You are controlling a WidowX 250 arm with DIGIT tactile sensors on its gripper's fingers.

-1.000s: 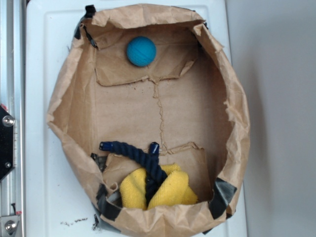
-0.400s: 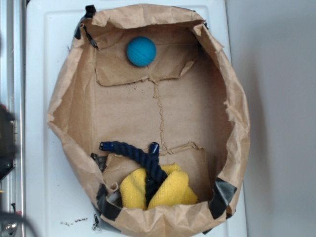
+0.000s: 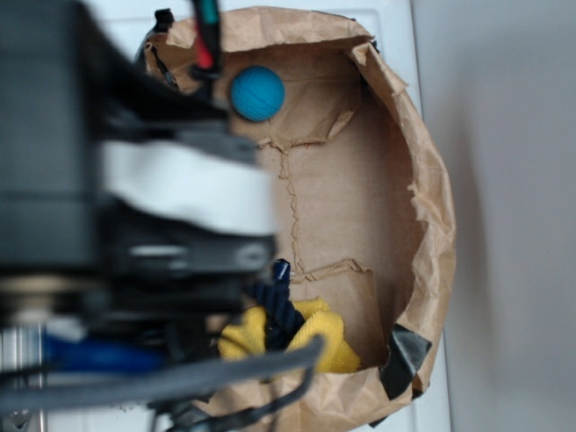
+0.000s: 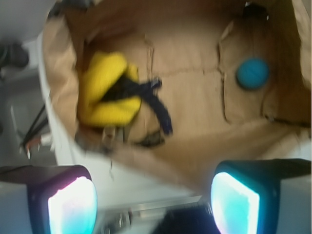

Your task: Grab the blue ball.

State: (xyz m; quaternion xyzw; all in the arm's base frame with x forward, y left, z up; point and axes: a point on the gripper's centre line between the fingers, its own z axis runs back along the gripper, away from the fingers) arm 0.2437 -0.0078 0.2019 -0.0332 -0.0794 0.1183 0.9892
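The blue ball is a small teal ribbed ball. It lies on the floor of an open brown paper bag, near the bag's far end. In the wrist view the blue ball sits at the upper right, well away from the fingers. My gripper is open and empty, its two glowing pads wide apart. It hangs above the bag's near wall and the white surface outside it. My blurred arm covers the bag's left half in the exterior view.
A yellow cloth bundle with a dark navy rope over it lies at the other end of the bag; both show in the wrist view. The bag walls stand raised around them. A metal rail lies under the gripper.
My arm has swung into the exterior view from the left and now hides the bag's left half. The ball, rope and cloth have not moved.
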